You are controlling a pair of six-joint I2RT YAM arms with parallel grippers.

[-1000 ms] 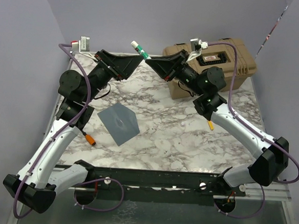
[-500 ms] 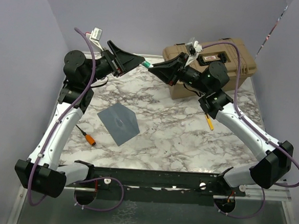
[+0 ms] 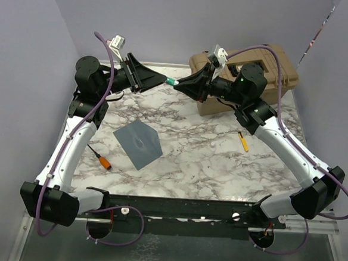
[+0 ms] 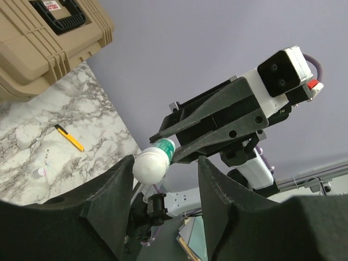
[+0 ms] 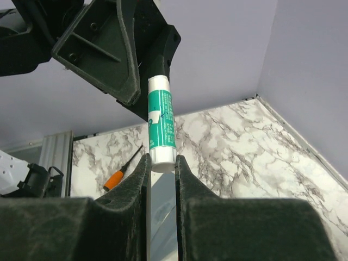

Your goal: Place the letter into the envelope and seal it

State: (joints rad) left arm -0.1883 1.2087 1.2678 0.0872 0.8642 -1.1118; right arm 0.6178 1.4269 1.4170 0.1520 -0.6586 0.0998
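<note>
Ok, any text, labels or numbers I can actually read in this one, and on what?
Nothing here reads as words.
On the glue stick: white print on the green label, too small to read.
On the tan case: a red-and-white sticker by the handle, too blurred.
On the envelope: one small centre mark, no legible text.

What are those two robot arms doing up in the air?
The right gripper holds a green-and-white glue stick up above the marble table. The left gripper has its open fingers around the stick's white cap end, not clamped on it. The blue-grey envelope lies flat on the table below, untouched.
</note>
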